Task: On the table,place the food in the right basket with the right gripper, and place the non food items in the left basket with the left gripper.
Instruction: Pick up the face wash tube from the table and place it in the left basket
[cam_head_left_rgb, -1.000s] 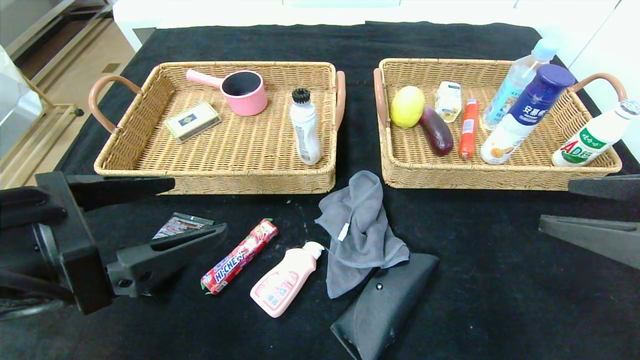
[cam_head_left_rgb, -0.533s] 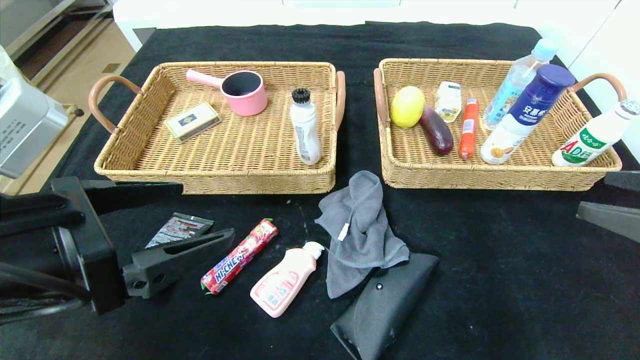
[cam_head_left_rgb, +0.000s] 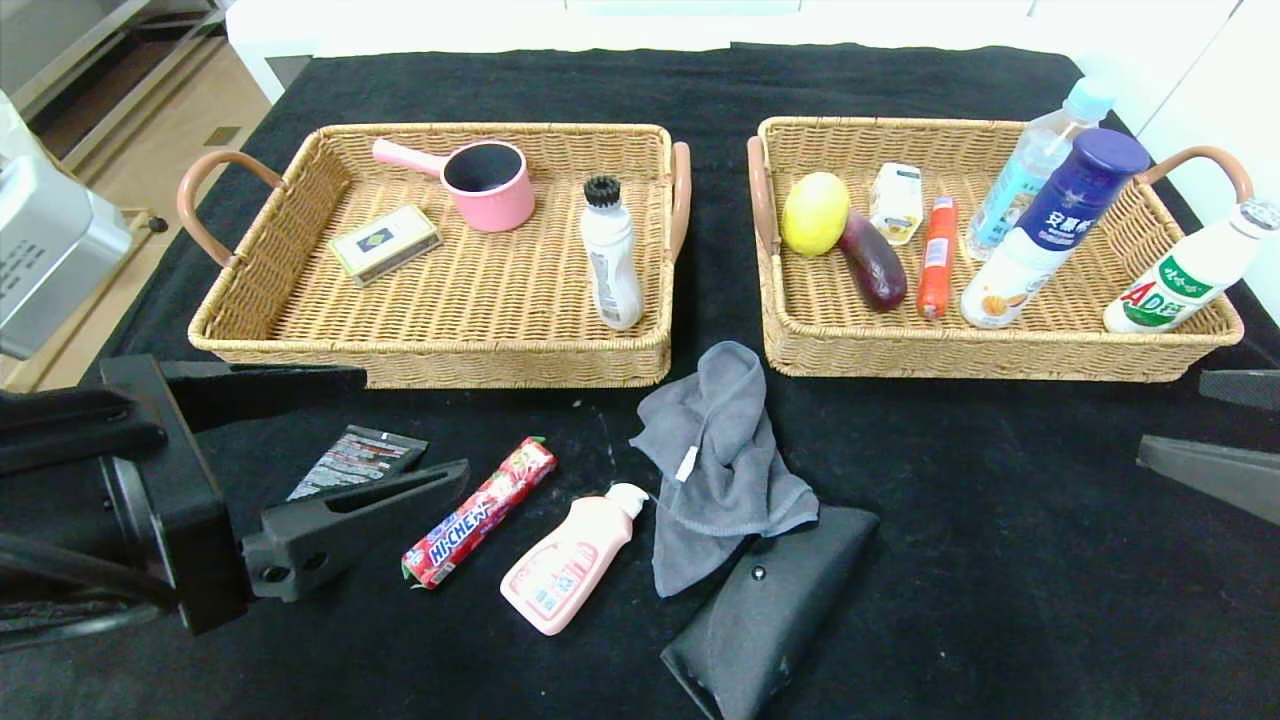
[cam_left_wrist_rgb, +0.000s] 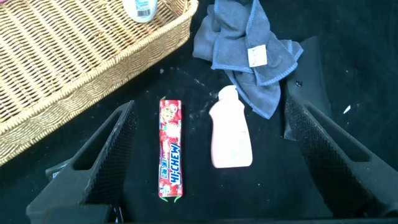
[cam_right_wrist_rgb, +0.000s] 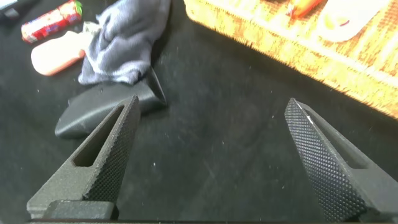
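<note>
Black cloth covers the table (cam_head_left_rgb: 1000, 560), faintly scuffed with white. Nearest the robot, a black leather glasses case (cam_head_left_rgb: 762, 610) lies flat, its upper end tucked under a crumpled grey cloth (cam_head_left_rgb: 722, 462) with a white tag. Just left of the cloth lies a small pink bottle (cam_head_left_rgb: 565, 564) with a white cap, and beside that a red HI-CHEW candy stick (cam_head_left_rgb: 478, 513), both slanting the same way and close to each other without touching.

At the near left, the left gripper (cam_head_left_rgb: 355, 440) hangs above the table with its fingers spread wide and holding nothing; in the left wrist view the candy stick and pink bottle sit between them. A black squeeze tube (cam_head_left_rgb: 355, 457) shows partly behind the lower finger. At the far right edge, the right gripper (cam_head_left_rgb: 1225, 425) also stands wide open and empty, over bare cloth in front of the right basket.

Farther back, the left basket (cam_head_left_rgb: 430, 350) holds a white bottle with a black cap, a pink saucepan and a small flat box. The right basket (cam_head_left_rgb: 990, 355), just beside it, holds a lemon, an eggplant, a small carton, an orange sausage stick, a clear water bottle, a white bottle with blue cap (cam_head_left_rgb: 1055, 225) leaning, and a white AD bottle at the right rim.
</note>
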